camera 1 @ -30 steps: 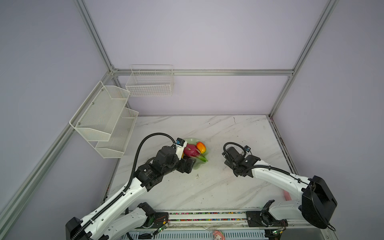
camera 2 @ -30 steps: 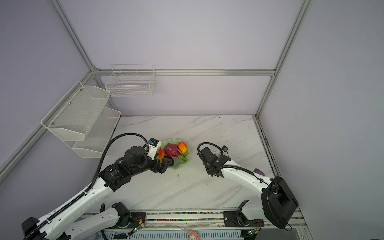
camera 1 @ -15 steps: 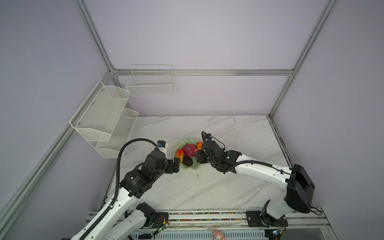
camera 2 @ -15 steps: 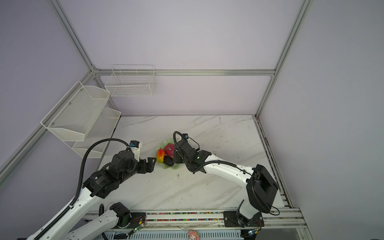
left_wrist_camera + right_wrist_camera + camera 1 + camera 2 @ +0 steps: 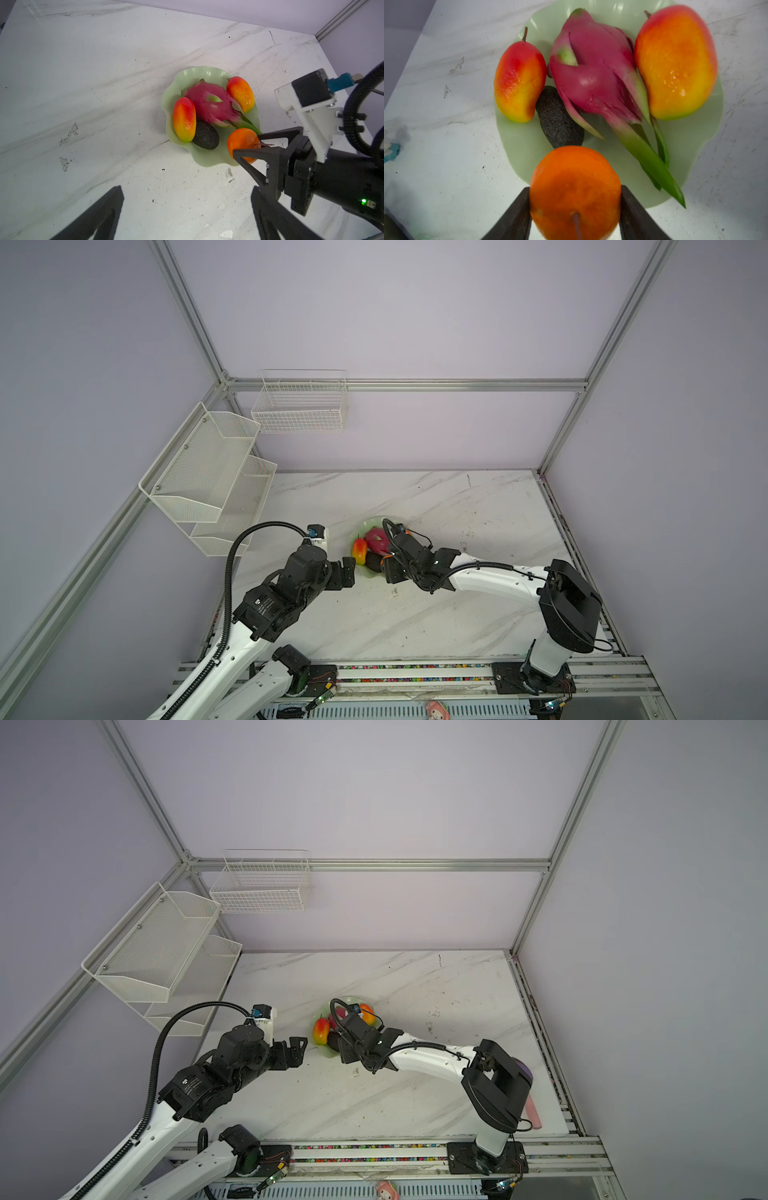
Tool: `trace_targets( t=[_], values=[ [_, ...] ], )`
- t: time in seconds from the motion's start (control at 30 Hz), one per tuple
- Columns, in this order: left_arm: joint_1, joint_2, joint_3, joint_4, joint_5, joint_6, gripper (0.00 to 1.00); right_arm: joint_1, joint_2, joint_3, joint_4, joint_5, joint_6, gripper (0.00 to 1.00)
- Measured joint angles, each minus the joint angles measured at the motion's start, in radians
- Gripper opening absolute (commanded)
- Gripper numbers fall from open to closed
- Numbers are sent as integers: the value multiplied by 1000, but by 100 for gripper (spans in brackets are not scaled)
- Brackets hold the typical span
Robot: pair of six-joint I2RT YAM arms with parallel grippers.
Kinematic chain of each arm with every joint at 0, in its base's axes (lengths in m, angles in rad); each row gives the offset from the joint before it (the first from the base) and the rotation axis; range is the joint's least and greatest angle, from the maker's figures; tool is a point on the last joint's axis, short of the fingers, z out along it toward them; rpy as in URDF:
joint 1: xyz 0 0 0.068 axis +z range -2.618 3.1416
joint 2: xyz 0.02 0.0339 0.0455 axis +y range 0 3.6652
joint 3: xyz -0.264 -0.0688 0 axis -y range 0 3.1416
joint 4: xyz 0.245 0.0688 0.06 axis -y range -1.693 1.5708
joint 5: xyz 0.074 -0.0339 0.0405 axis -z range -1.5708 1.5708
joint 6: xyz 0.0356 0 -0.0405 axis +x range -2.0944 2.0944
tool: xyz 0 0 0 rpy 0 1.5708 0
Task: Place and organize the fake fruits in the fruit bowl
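Note:
The pale green fruit bowl (image 5: 207,71) (image 5: 708,124) (image 5: 371,524) holds a magenta dragon fruit (image 5: 207,101) (image 5: 591,68) in the middle. A red-yellow mango (image 5: 184,119) (image 5: 519,81) lies on one side of it and a second mango (image 5: 241,93) (image 5: 675,62) on the other. A dark avocado (image 5: 205,135) (image 5: 556,120) lies at the bowl's near side. My right gripper (image 5: 247,144) (image 5: 575,188) (image 5: 388,568) is shut on the orange tangerine (image 5: 241,143) (image 5: 575,166), over the bowl's near rim beside the avocado. My left gripper (image 5: 187,189) (image 5: 347,570) stands open and empty, just left of the bowl.
Two-tier white mesh shelves (image 5: 208,481) hang on the left wall and a wire basket (image 5: 299,406) on the back wall. A purple shovel with a pink handle (image 5: 532,1110) lies at the table's right edge behind the right arm's base.
My right gripper has swung from the table's right side over to the bowl's near rim. My left gripper has drawn back from the bowl toward the left.

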Motion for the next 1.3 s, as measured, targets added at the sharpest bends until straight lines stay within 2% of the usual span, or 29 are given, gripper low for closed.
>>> trace_targets(
  t=[0.33, 0.7, 0.77, 0.87, 0.93, 1.03, 1.13, 1.3],
  values=[
    [0, 3, 0, -3, -4, 1, 97, 0, 19, 9, 2, 9, -21, 72],
    [0, -4, 0, -15, -7, 1, 97, 0, 35, 68, -11, 18, -30, 78],
    [0, -5, 0, -18, -6, 1, 97, 0, 25, 71, -14, 33, -33, 83],
    [0, -10, 0, -21, -10, 2, 97, -3, -27, 68, -28, 74, -46, 97],
    [0, -14, 0, -22, -21, 6, 97, -21, -93, 52, -26, 94, -60, 97],
    [0, -7, 0, -16, -54, 16, 98, -115, -205, 25, -9, 82, -72, 97],
    [1, 32, -1, 24, -122, 44, 98, -288, -290, -32, 56, 43, -106, 97],
    [8, 170, -92, 216, -342, 118, 100, -554, -392, -230, 213, 50, -163, 97]
  ],
)
